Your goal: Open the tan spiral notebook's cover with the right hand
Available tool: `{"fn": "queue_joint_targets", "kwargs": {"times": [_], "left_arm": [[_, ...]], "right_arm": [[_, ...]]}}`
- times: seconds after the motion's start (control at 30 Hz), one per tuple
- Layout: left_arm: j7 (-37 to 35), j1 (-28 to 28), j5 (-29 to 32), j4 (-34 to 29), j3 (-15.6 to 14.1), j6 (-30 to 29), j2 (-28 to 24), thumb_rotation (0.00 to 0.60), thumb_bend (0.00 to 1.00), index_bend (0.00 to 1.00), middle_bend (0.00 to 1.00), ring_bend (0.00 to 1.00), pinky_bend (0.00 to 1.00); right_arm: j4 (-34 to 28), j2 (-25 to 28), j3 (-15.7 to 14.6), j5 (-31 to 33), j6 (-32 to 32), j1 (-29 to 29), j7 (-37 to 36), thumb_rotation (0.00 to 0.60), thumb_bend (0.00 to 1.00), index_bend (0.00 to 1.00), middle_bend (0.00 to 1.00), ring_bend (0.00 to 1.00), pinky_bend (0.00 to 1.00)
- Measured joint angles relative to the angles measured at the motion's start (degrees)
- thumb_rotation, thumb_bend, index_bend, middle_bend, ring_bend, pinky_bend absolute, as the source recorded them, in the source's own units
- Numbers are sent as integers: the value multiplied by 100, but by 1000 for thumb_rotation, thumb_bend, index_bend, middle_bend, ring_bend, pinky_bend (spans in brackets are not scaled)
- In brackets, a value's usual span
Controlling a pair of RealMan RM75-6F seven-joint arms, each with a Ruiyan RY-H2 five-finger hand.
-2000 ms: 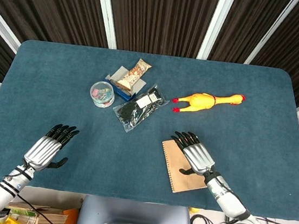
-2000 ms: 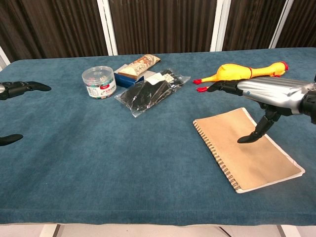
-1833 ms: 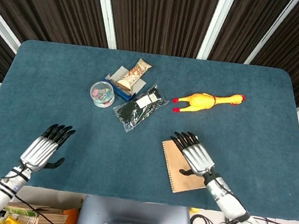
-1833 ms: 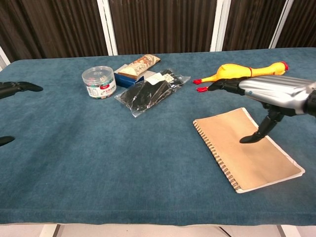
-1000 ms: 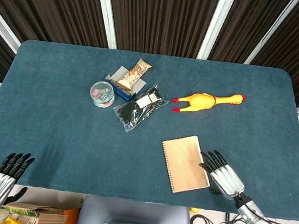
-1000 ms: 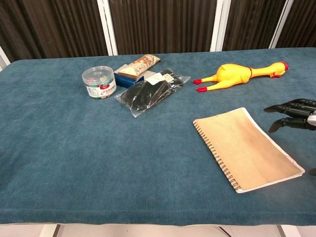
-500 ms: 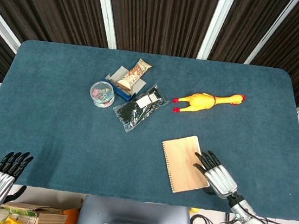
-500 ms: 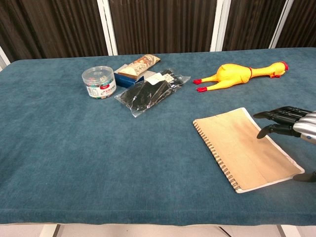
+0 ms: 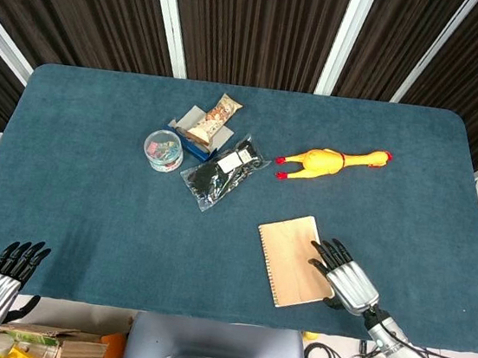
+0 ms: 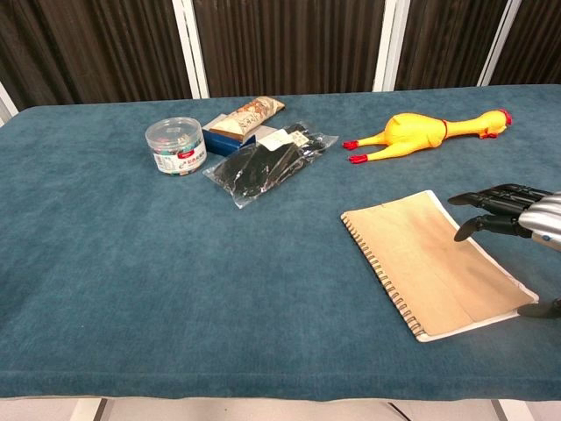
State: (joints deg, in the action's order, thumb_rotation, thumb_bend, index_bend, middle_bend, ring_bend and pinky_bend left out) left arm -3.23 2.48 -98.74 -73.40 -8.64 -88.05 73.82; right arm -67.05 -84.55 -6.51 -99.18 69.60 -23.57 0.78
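- Head view: the tan spiral notebook (image 9: 293,260) lies closed and flat on the blue tabletop (image 9: 87,204), toward the near edge and right of centre, with its wire spiral along its left side.
- The right hand (image 9: 344,279) sits at the notebook's right edge, palm down; its dark fingers (image 9: 327,253) are spread and straight, reaching over the edge of the cover, and grasp nothing.
- In the chest view the same right hand (image 10: 526,217) enters from the right border, its fingertips (image 10: 463,235) above the cover's right margin; whether they touch the cover cannot be told. The thumb tip shows lower, just beside the notebook's near right corner.
- The left hand (image 9: 0,288) hangs at the near left corner, off the tabletop's edge, fingers extended and apart, released and holding nothing. The chest view does not show it.
- A yellow rubber chicken (image 9: 333,163) lies beyond the notebook, well apart from it.
- Toward the far left of centre sit a round clear jar (image 9: 163,150) with colourful contents, a snack bar (image 9: 214,117) resting on a blue box (image 9: 192,145), and a clear bag of black items (image 9: 224,171), clustered close together.
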Motion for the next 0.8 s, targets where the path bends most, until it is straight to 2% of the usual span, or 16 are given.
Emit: {"fn": "queue_joint_targets", "kwargs": {"times": [0.47, 0.8], "left_arm": [[4, -20, -8, 4, 18, -14, -10, 600, 316, 0, 39, 1, 57], [-36, -47, 1, 56, 33, -42, -9, 600, 317, 0, 39, 1, 57]], "right_arm": [[-19, -87, 126, 129, -148, -110, 97, 600, 44, 248, 0, 0, 0], [104, -150, 98, 128, -108, -78, 243, 600, 45, 238, 0, 0, 0]]}}
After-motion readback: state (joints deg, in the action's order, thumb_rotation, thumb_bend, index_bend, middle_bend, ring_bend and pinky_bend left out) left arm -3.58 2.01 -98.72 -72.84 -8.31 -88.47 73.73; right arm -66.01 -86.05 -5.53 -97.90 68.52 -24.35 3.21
